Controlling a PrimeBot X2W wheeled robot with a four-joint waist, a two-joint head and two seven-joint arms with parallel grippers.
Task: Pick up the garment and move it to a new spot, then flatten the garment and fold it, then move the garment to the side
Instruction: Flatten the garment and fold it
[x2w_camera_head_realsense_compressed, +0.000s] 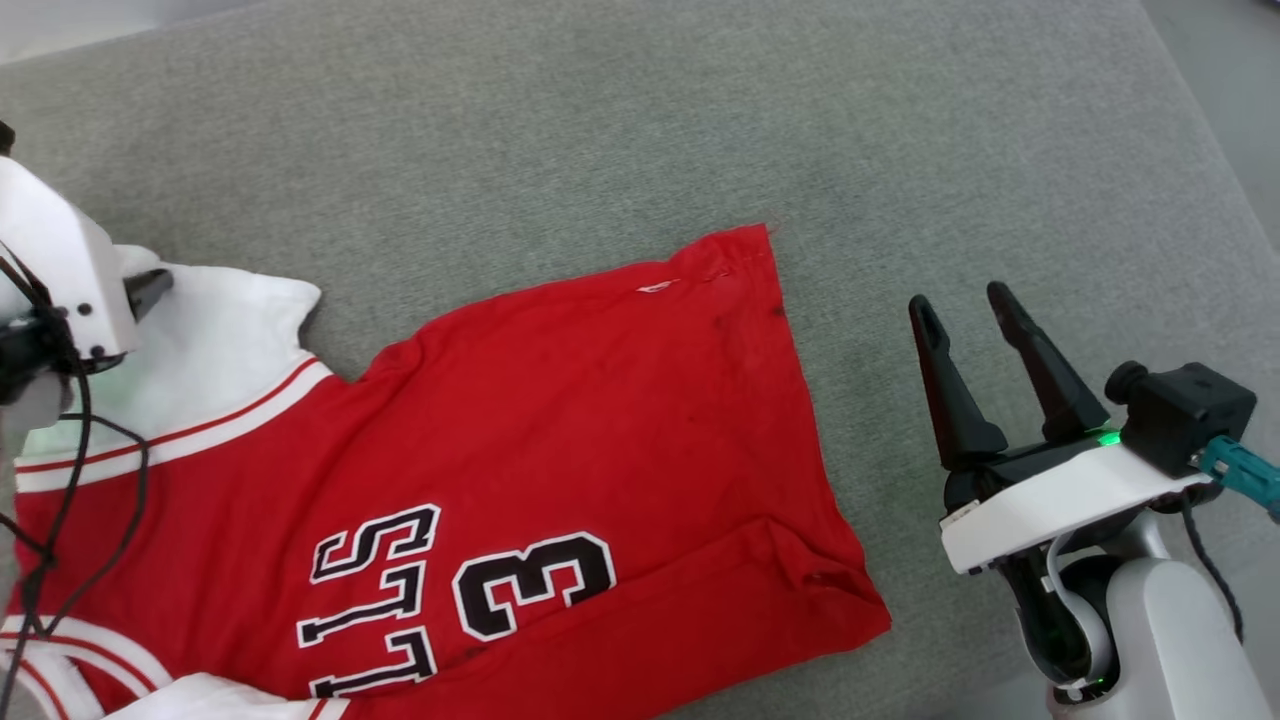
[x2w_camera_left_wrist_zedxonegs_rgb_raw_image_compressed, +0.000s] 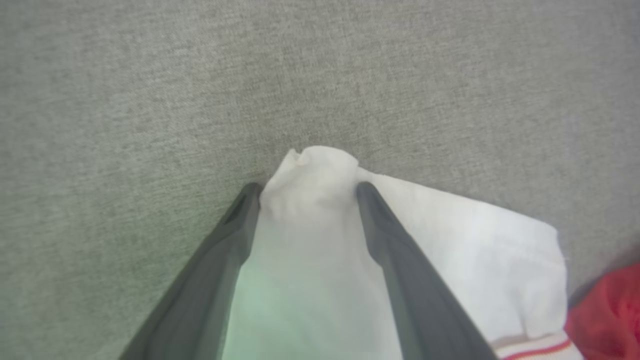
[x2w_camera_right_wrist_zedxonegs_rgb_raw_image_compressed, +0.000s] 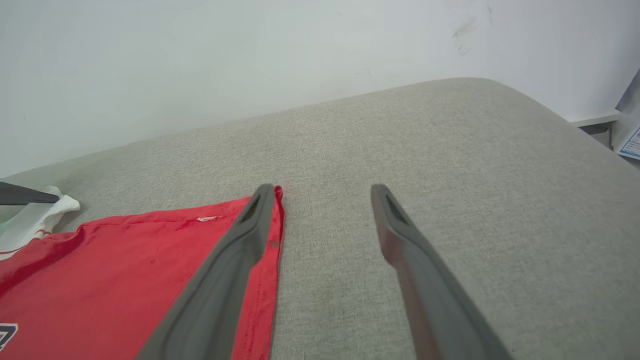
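Note:
The garment (x2w_camera_head_realsense_compressed: 560, 430), a red T-shirt with black-and-white lettering, lies spread across the grey cushion, its hem toward the right. Its white sleeve (x2w_camera_head_realsense_compressed: 230, 340) points up-left. My left gripper (x2w_camera_left_wrist_zedxonegs_rgb_raw_image_compressed: 307, 187) stands open astride the sleeve's tip (x2w_camera_left_wrist_zedxonegs_rgb_raw_image_compressed: 310, 170), and bunched white cloth fills the gap, touching both fingers. In the head view one dark left finger (x2w_camera_head_realsense_compressed: 150, 285) rests on that sleeve. My right gripper (x2w_camera_head_realsense_compressed: 960, 298) hangs open and empty just right of the hem. In the right wrist view the right gripper (x2w_camera_right_wrist_zedxonegs_rgb_raw_image_compressed: 322, 187) has its left finger over the hem's far corner (x2w_camera_right_wrist_zedxonegs_rgb_raw_image_compressed: 277, 192).
The grey fabric cushion (x2w_camera_head_realsense_compressed: 640, 130) extends well beyond the shirt to the far side and right. A white wall (x2w_camera_right_wrist_zedxonegs_rgb_raw_image_compressed: 250, 60) runs behind it. The cushion's right edge (x2w_camera_head_realsense_compressed: 1220, 170) drops off. Black cables (x2w_camera_head_realsense_compressed: 60, 480) from my left arm hang over the shirt's left part.

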